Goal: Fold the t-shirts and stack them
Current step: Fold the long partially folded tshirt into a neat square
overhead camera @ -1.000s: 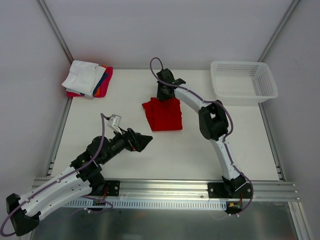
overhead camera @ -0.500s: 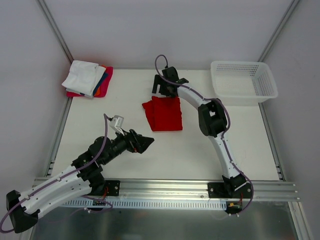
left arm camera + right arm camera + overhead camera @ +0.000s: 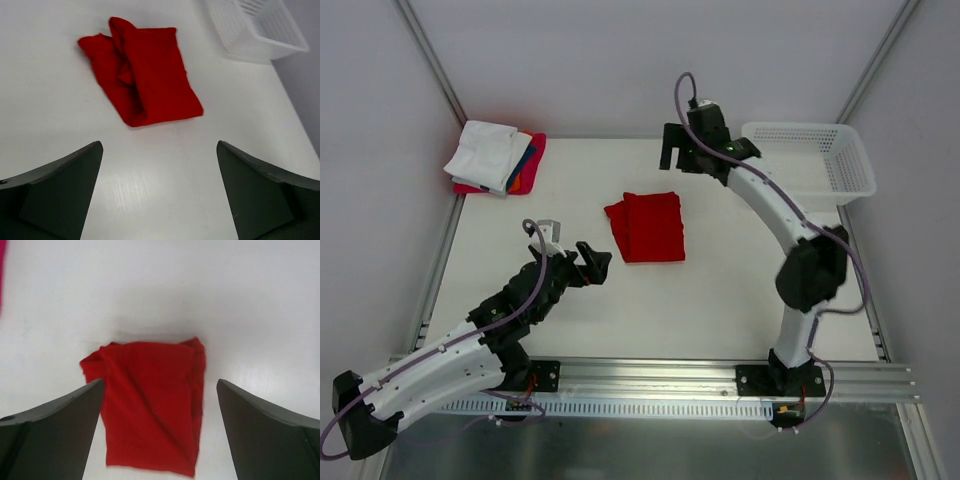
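A bright red t-shirt [image 3: 645,227] lies folded into a rough rectangle at the middle of the table, held by neither gripper. The left wrist view shows it [image 3: 145,75] ahead of my open left gripper [image 3: 159,150], with bare table between the fingers. From above, the left gripper [image 3: 595,265] sits just near-left of the shirt. My right gripper [image 3: 678,157] hangs open above the table beyond the shirt's far edge; its wrist camera looks down on the shirt [image 3: 150,405] between spread fingers [image 3: 55,430]. Folded t-shirts, white on top, are stacked [image 3: 495,157] at the back left corner.
A white plastic mesh basket [image 3: 840,185] stands at the back right corner, also visible in the left wrist view [image 3: 240,45]. White walls with metal frame posts close in the table on three sides.
The right gripper opened and let go of the red shirt's far edge, then rose and swung back to the right. The left gripper shifted slightly left and farther back.
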Controlling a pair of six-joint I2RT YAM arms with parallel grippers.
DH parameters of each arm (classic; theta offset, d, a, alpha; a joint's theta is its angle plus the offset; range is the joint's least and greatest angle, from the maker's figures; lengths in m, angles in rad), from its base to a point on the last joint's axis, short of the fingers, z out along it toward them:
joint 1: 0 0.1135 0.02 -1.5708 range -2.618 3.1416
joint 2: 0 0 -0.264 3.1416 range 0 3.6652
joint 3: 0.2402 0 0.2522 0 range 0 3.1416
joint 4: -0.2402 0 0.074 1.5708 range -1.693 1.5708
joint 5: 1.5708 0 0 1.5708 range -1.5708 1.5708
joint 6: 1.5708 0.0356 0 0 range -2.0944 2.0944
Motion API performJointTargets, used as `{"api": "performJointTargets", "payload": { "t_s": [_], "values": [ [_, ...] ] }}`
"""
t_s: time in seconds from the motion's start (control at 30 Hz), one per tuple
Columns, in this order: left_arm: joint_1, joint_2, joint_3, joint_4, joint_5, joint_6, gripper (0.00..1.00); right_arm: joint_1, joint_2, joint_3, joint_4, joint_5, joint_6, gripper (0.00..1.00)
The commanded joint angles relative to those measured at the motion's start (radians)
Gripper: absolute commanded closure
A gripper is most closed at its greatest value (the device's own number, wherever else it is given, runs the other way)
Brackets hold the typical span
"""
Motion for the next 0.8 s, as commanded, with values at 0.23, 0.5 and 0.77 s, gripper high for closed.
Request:
{"api": "performJointTargets", "payload": {
  "t_s": [0.23, 0.5, 0.77],
  "values": [
    [0.589, 0.574, 0.031, 0.551, 0.794, -0.109, 0.01, 0.006, -1.042, -0.722, -0.055, 0.142, 0.017, 0.01],
    [0.785, 1.471, 0.116, 1.678, 1.154, -0.734, 0.01, 0.009, -1.503, -0.814, -0.289, 0.208, 0.082, 0.01],
    [0.755, 1.596, 0.213, 1.676, 1.158, -0.673, 0.01, 0.008, -1.615, -0.781, -0.461, 0.294, 0.094, 0.01]
  ]
}}
